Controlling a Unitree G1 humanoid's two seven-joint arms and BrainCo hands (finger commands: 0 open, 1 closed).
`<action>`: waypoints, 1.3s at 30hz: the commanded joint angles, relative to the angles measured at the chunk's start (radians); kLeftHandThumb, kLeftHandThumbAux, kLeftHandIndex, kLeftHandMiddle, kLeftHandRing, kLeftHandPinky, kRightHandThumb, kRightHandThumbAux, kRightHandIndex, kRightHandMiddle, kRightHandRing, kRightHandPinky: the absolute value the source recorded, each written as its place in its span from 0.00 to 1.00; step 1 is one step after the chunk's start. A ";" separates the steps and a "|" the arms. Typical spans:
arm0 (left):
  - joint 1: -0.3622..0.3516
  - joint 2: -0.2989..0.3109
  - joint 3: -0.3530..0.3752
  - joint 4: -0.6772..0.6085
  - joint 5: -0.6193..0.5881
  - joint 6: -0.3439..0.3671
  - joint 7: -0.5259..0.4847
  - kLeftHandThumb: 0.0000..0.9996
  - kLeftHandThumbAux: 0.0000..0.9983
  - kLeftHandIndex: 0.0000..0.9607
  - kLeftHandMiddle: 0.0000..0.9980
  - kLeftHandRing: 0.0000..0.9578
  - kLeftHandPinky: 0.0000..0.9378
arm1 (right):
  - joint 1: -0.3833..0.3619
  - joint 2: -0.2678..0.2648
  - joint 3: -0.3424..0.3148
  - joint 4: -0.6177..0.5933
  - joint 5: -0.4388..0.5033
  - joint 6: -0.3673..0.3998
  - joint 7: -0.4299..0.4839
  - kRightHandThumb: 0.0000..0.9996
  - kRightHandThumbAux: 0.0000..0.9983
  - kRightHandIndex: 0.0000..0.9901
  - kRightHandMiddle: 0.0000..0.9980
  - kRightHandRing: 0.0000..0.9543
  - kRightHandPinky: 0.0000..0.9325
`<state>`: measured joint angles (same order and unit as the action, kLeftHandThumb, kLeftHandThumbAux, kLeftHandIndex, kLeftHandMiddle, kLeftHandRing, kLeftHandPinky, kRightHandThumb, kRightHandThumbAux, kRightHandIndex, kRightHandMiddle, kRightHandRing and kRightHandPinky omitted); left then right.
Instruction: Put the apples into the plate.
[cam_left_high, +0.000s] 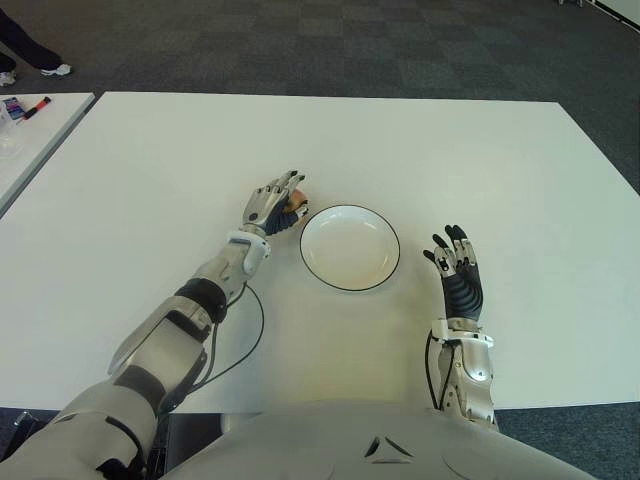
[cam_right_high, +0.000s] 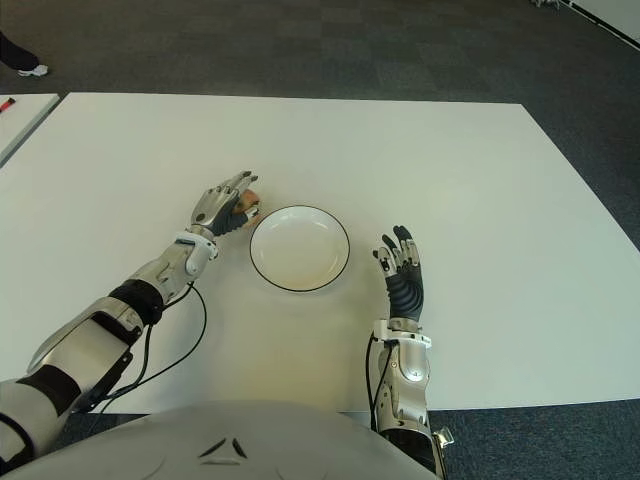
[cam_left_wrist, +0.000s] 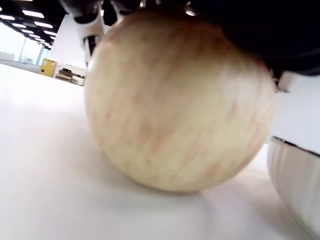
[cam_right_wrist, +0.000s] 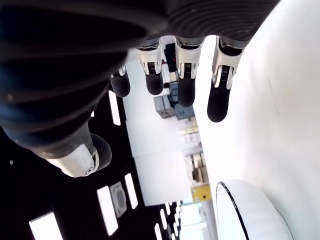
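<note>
White tabletop (cam_left_high: 150, 180) carries one empty plate (cam_left_high: 350, 247) with a dark rim, and a single apple (cam_left_wrist: 175, 100) just beside the plate on the robot's left; no other apple is visible. The left hand (cam_left_high: 272, 207) sits over the apple, which rests on the table. The step in hand appears to be the grasp: the apple is not yet lifted, and the eye views show the fingers draped over it without showing a firm closure. Whether they grip it cannot be told. The next move calls for closing the fingers round the apple, lifting it clear of the rim, and carrying it a short way right to the plate's centre. The right hand (cam_left_high: 457, 270) shows beside the plate on the right, fingers extended and holding nothing. The left wrist view alone shows the apple's pale yellow, red-streaked skin, its contact with the table and the plate wall close by; the eye views alone show the plate is empty.
</note>
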<state>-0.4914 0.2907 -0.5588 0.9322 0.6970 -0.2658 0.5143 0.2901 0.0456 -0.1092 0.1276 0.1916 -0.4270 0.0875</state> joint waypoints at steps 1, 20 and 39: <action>0.040 0.001 -0.010 -0.017 0.017 0.013 -0.036 0.55 0.21 0.01 0.03 0.20 0.41 | -0.010 0.002 -0.006 0.011 -0.008 0.002 -0.006 0.44 0.60 0.08 0.07 0.12 0.28; 0.063 -0.001 0.008 -0.058 0.005 0.033 -0.040 0.54 0.24 0.00 0.03 0.20 0.41 | -0.011 -0.005 -0.008 0.008 -0.011 0.004 -0.002 0.43 0.61 0.07 0.06 0.12 0.27; 0.059 -0.001 0.012 -0.049 0.007 0.006 -0.033 0.58 0.23 0.03 0.10 0.29 0.51 | -0.020 -0.011 -0.012 0.026 -0.018 -0.022 0.002 0.41 0.60 0.07 0.07 0.12 0.26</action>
<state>-0.4532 0.2932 -0.5407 0.8660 0.6991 -0.2442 0.5059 0.2744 0.0345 -0.1173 0.1383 0.1792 -0.4442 0.0865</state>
